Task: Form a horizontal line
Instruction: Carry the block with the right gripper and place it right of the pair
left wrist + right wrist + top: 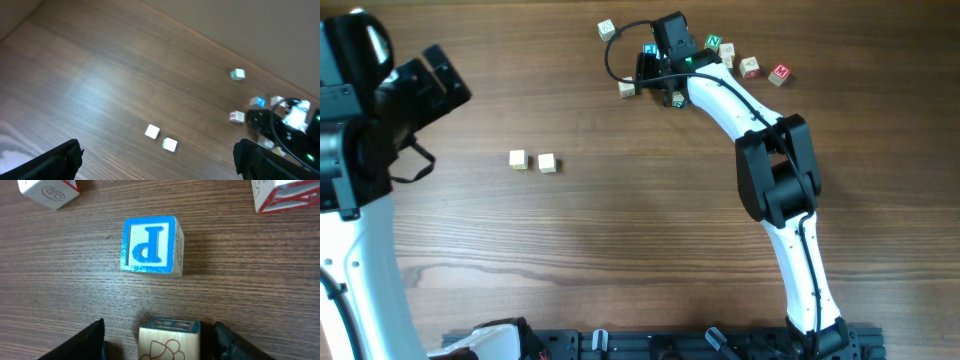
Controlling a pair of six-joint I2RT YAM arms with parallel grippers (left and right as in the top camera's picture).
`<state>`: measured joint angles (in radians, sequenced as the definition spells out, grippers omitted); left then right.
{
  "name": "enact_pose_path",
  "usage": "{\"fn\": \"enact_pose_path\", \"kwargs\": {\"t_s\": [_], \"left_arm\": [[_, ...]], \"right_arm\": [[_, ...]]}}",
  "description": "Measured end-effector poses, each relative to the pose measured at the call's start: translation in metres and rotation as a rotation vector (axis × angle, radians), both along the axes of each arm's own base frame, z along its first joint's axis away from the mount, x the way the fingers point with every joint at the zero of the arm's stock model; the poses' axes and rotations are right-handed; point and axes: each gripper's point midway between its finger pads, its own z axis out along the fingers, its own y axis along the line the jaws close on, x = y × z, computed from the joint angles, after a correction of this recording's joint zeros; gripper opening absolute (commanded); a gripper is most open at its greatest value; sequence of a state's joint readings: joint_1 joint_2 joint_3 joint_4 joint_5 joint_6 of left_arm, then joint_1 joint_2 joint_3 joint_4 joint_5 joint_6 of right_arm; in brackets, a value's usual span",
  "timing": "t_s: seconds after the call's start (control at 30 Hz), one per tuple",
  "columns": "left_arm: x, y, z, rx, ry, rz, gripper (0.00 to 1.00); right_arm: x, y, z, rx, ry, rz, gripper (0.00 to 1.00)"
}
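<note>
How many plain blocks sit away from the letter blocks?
2. The first plain block lies left of centre; the second plain block is just right of it, slightly apart. More may hide under the right arm.

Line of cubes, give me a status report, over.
Left gripper open, empty. Right gripper open, straddling a letter cube, not clamped. Line: two cubes, gap between, third missing. Blue cube close ahead.

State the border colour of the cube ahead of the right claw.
Blue, on the cube; right wrist view.

table [640, 250]: dark wood grain | wall [260, 20]: plain beige | light: soft sheen
</note>
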<state>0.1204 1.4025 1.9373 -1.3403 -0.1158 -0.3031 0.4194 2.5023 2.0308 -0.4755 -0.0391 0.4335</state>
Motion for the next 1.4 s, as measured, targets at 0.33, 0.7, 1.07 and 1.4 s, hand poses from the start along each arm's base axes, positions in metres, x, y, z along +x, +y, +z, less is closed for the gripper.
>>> {"fn": "enact_pose_path", "kwargs": {"t_s": [0.33, 0.7, 1.07, 1.4], "left_arm": [[-0.007, 0.023, -0.004, -0.018, 0.011, 0.087, 1.0], [-0.016, 0.097, -0.14, -0.155, 0.212, 0.185, 0.94], [0.022, 0.086, -0.242, -0.378, 0.28, 0.04, 0.04], [0.003, 0.105, -0.308, -0.67, 0.277, -0.136, 0.04]], "right_arm": [[-0.001, -0.015, -0.003, -0.097, -0.003, -0.013, 0.2], [-0.067, -0.011, 0.064, -0.095, 0.172, 0.064, 0.1], [-0.142, 0.067, 0.06, -0.063, 0.301, 0.118, 0.1], [-0.146, 0.079, 0.052, -0.023, 0.33, 0.054, 0.1]]}}
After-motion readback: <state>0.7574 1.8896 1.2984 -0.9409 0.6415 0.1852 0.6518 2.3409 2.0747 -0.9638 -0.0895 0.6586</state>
